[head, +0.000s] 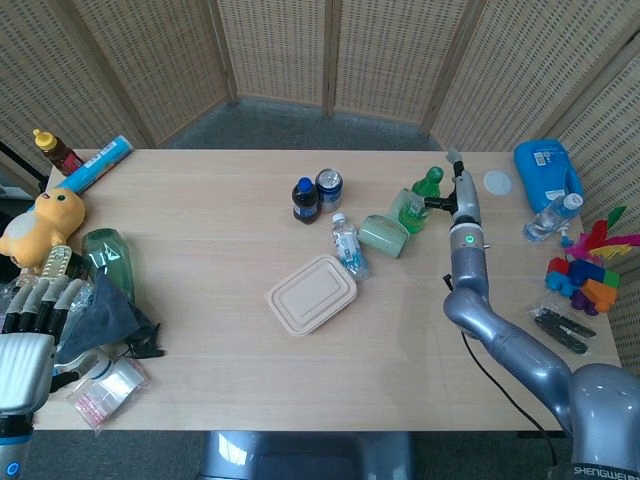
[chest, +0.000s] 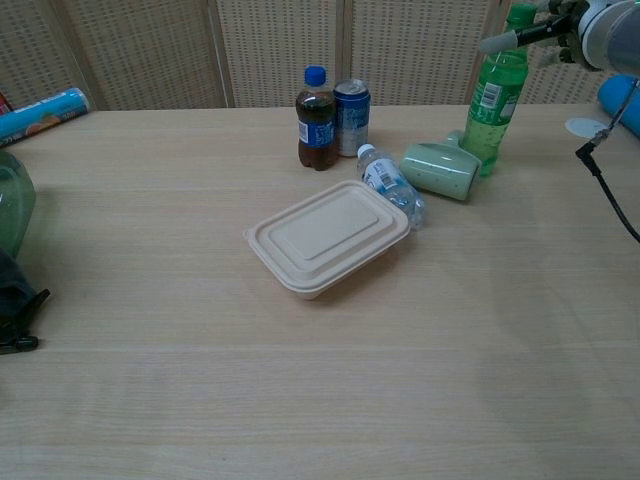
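Okay, my head view catches my left hand (head: 28, 325) idle, fingers apart, beside the grey cloth (head: 98, 315); chest view misses it. My right hand (chest: 545, 28) has its fingers spread at the green bottle (chest: 497, 88) neck, touch unclear, cut off by the frame.

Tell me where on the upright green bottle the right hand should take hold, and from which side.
Grip the green bottle around its labelled body, below the narrowing neck, coming from its right, probably. It stands upright, and the pale green cup lies against its left base, blocking that side. The right hand already hangs by the cap, fingers apart.
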